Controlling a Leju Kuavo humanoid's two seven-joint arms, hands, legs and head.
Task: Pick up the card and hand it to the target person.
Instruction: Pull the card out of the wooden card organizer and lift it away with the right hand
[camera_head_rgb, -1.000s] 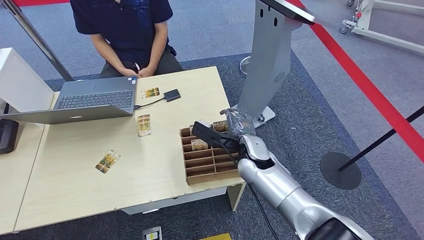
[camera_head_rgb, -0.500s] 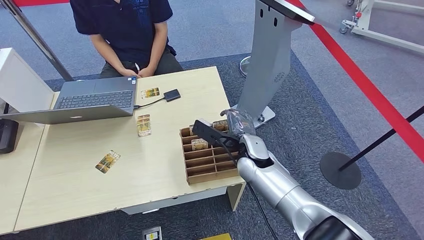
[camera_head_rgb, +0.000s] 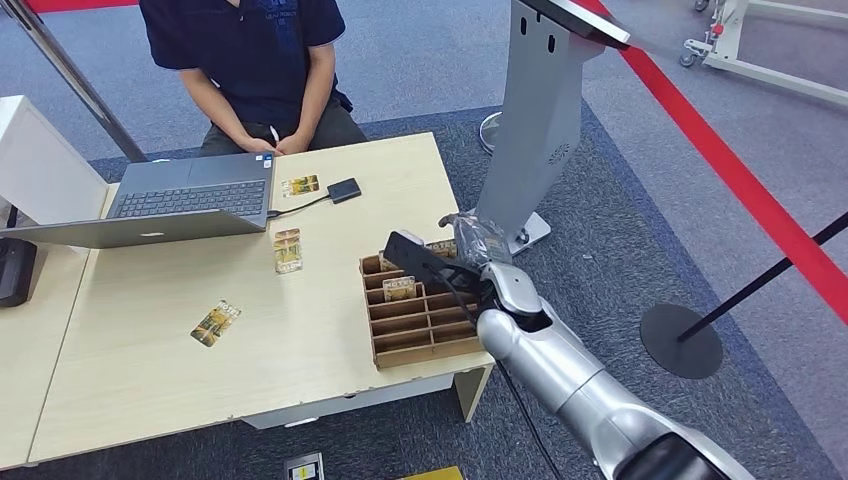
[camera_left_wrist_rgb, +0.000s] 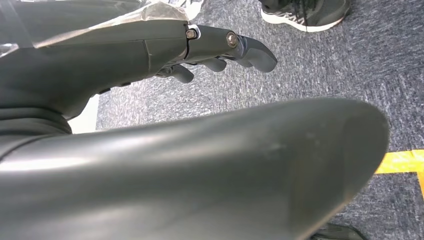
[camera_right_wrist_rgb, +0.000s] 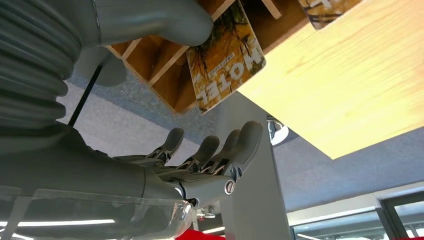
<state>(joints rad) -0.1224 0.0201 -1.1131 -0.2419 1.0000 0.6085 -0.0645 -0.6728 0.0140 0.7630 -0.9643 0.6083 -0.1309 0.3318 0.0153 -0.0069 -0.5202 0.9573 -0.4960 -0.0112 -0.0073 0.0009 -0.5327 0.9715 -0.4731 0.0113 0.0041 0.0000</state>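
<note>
Card stands upright in a slot of the wooden organizer at the table's right edge, top edge exposed, so easy to pinch. Right hand hovers at it, unclenched, thumb and fingers either side, nothing held. Left hand hangs loose, empty. Person waits at the far edge.

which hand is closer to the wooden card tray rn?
Right. The right hand is at the wooden card tray's far end, its thumb by a card. The left hand hangs over carpet.
</note>
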